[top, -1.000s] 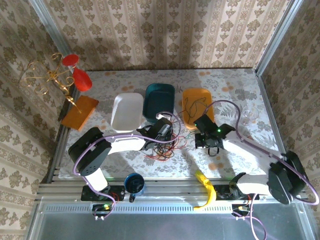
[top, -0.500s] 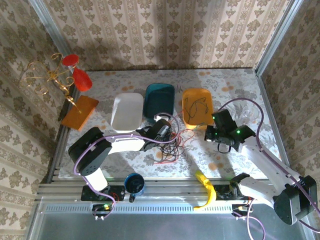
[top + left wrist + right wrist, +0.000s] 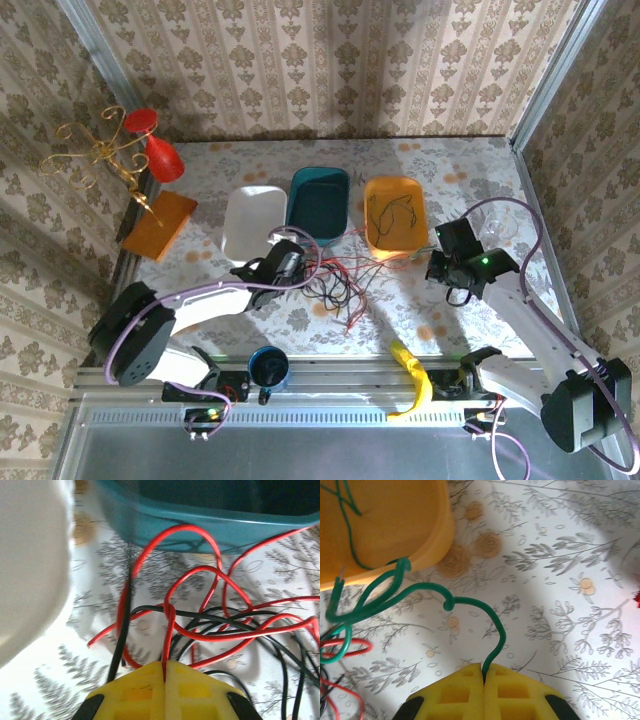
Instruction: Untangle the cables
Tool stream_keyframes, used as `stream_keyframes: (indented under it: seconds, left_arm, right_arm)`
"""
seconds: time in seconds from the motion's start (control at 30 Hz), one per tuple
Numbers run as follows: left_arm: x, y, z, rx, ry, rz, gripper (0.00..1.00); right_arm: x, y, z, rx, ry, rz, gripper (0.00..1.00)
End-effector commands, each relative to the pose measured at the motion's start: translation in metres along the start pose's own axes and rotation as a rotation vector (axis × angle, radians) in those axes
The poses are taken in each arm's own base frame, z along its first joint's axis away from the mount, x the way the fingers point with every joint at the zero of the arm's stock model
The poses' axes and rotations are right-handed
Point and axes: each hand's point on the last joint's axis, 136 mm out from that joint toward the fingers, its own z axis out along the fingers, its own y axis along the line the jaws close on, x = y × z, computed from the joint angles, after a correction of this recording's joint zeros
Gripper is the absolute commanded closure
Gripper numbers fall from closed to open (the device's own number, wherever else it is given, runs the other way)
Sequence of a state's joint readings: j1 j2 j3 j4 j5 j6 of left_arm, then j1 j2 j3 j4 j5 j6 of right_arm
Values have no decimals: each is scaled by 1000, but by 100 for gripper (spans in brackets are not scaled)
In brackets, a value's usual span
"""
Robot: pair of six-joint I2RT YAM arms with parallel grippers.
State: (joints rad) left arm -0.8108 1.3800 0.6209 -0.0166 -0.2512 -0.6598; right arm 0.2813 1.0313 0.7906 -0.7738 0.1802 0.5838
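A tangle of red and black cables lies spread on the table between my two grippers. My left gripper sits just below the teal tub; its yellow pads are shut on a red cable, and a black cable runs past their left side. Right of the orange tub, my right gripper is shut on a green cable, which curls back toward the tub's rim. A thin dark cable lies inside that tub.
A white tub stands left of the teal one. An orange block and a gold stand with red cups are at the far left. A blue cup and a yellow object sit at the near edge; a clear glass is right.
My right gripper has moved right, drawing the green cable out of the tangle. My left gripper has shifted left with the red cable, and the tangle has stretched wider.
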Motion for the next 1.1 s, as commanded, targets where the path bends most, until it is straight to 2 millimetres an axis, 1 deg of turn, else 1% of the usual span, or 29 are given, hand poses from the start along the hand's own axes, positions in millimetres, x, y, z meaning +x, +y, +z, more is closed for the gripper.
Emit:
stream_keyframes:
  seconds: [0.0, 0.17, 0.33, 0.5, 0.63, 0.87, 0.97, 1.0, 1.07]
  left_arm:
    - [6, 35, -11, -102, 0, -33, 100]
    - [1, 56, -26, -126, -39, -84, 100]
    - [-3, 70, -36, -152, -61, -109, 100]
    - [0, 92, -45, -200, -77, -191, 100]
    - [4, 107, -51, -238, -98, -245, 100]
    - [8, 115, -55, -269, -98, -259, 100]
    - [10, 122, -58, -302, -96, -262, 100]
    - [11, 123, -59, -311, -95, -262, 100]
    - [9, 122, -59, -306, -98, -251, 100]
  right_arm:
    - [-11, -20, -9, 89, -41, 58, 100]
    - [-9, -37, -5, 163, -25, 99, 100]
    - [-7, -53, -3, 218, -16, 145, 100]
    - [-9, -74, -5, 277, -23, 204, 100]
    - [-13, -96, -6, 315, -26, 277, 100]
    - [-29, -126, -8, 329, -34, 446, 100]
    - [-32, -136, -7, 332, -20, 529, 100]
    - [-33, -137, -6, 323, -12, 551, 100]
    - [-37, -133, -2, 282, -8, 566, 100]
